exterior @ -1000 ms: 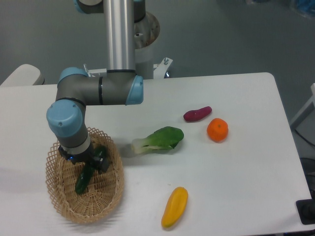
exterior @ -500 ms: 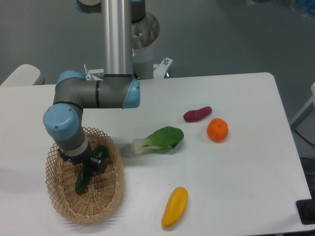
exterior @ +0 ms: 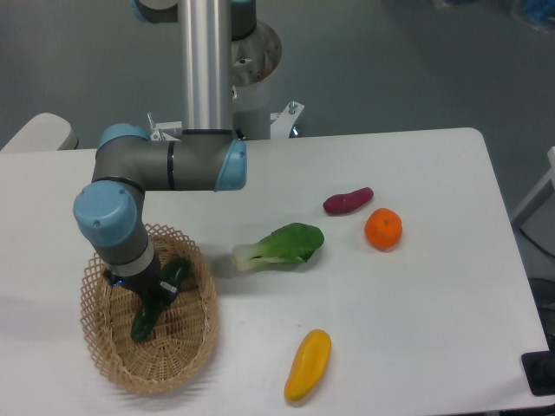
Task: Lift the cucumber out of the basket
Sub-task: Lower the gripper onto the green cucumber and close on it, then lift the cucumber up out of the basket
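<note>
Hand [exterior: 154, 299] lowered into basket [exterior: 192, 340] over cucumber [exterior: 158, 297]; finger state obscured. Bok choy [exterior: 279, 245] laid on worktop [exterior: 416, 329] nearby.

arm bent steeply down, gripper [exterior: 149, 293] apparently closed

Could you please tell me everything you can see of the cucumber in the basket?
The cucumber is a slim, dark green, glossy vegetable lying slantwise inside the tan wicker basket, its lower end pointing toward the front left and its upper end toward the back right. The gripper is down over its middle and hides that part, so only the two ends show. Whether the fingers actually clamp it cannot be told from this view. It appears to rest on the basket's woven floor, with nothing else beside it in there.
</note>
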`<action>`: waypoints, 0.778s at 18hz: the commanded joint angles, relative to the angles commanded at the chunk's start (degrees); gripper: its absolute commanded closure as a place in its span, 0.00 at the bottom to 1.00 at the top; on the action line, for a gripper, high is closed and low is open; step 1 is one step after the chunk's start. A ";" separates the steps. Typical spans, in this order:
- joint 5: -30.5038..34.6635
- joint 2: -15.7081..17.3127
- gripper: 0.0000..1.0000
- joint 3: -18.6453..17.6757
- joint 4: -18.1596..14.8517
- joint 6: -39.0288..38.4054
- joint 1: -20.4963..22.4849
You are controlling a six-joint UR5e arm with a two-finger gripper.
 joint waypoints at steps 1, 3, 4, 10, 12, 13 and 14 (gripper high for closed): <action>0.00 0.09 0.80 0.00 0.00 0.00 0.09; 0.00 0.52 0.83 0.00 -0.09 0.61 0.26; 0.09 0.61 0.86 0.00 -0.26 1.14 0.35; 0.00 3.16 0.87 -0.09 -1.05 2.55 2.02; 0.00 4.21 0.87 0.17 -1.14 4.73 2.11; 0.00 5.09 0.87 0.70 -1.14 6.05 2.81; 0.00 5.88 0.87 1.23 -1.23 7.02 3.60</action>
